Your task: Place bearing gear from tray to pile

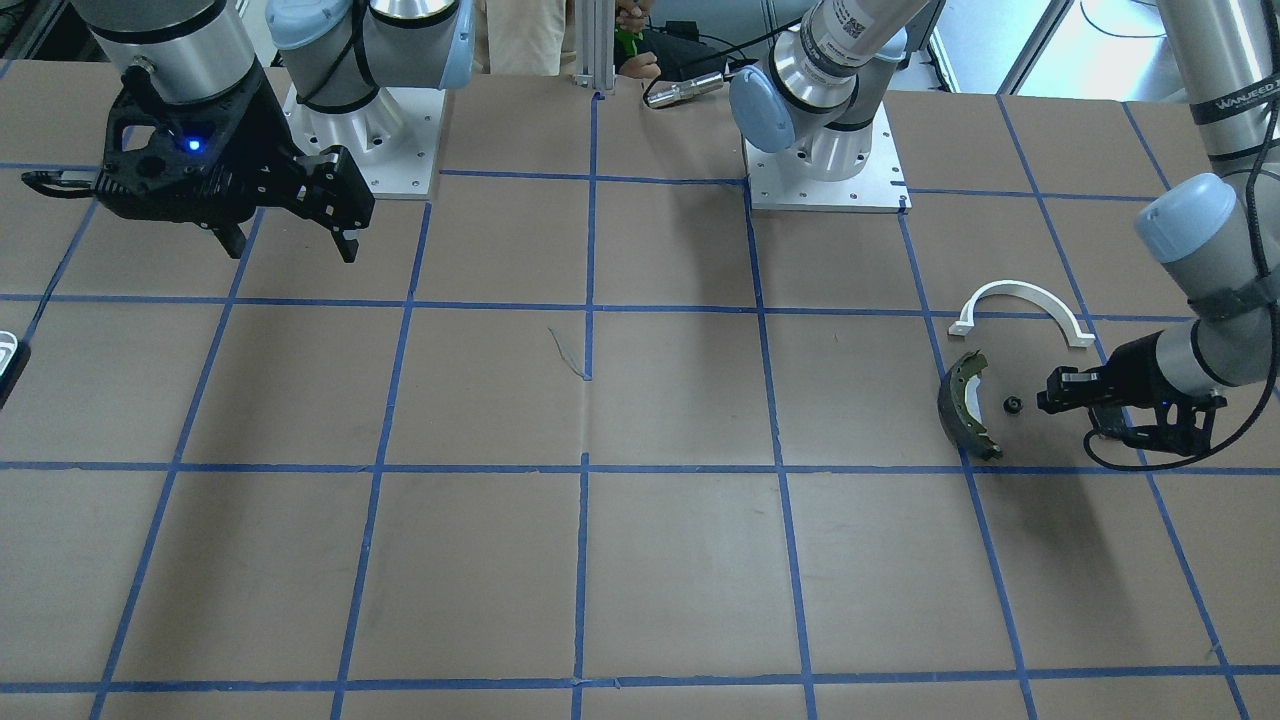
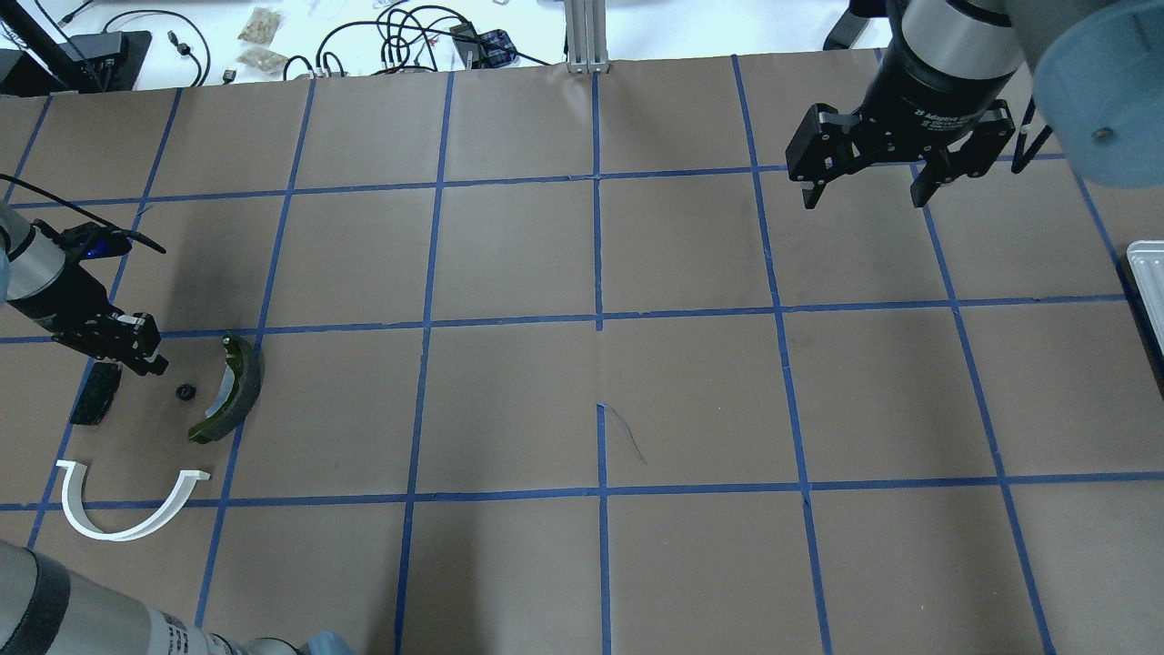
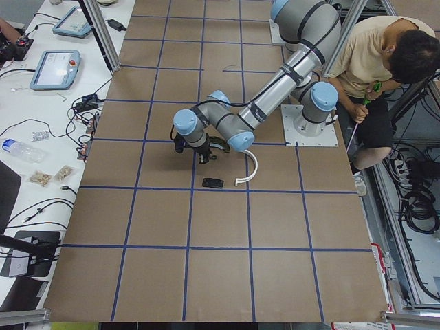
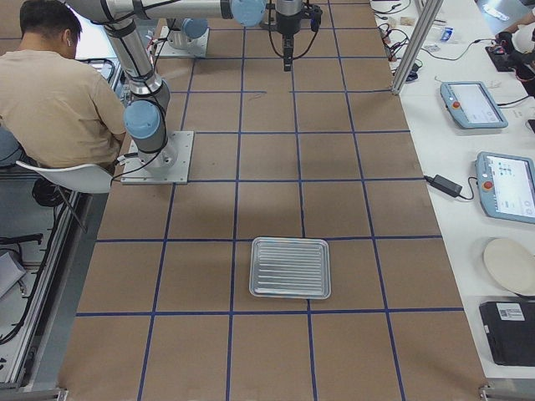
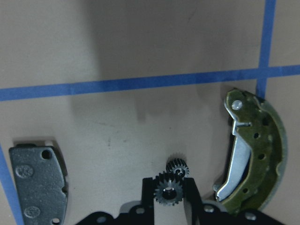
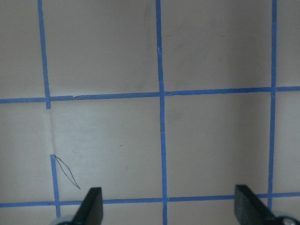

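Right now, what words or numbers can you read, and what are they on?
"WANJEED": white letters on the left arm's grey tube, the end cut off.
Square code sticker on the same arm: a pattern, no words readable.
White print on the right arm's black cuff: too blurred to read.
Tablet screens: too small.

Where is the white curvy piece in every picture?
Front-facing: white arc bracket, right side, above the brake shoe.
Overhead: lower left, below the brake shoe.
Exterior left: near the picture's middle.
Exterior right: not in it.
Left wrist: not in it.
Right wrist: not in it.
Shared landmark: the brake shoe beside it.
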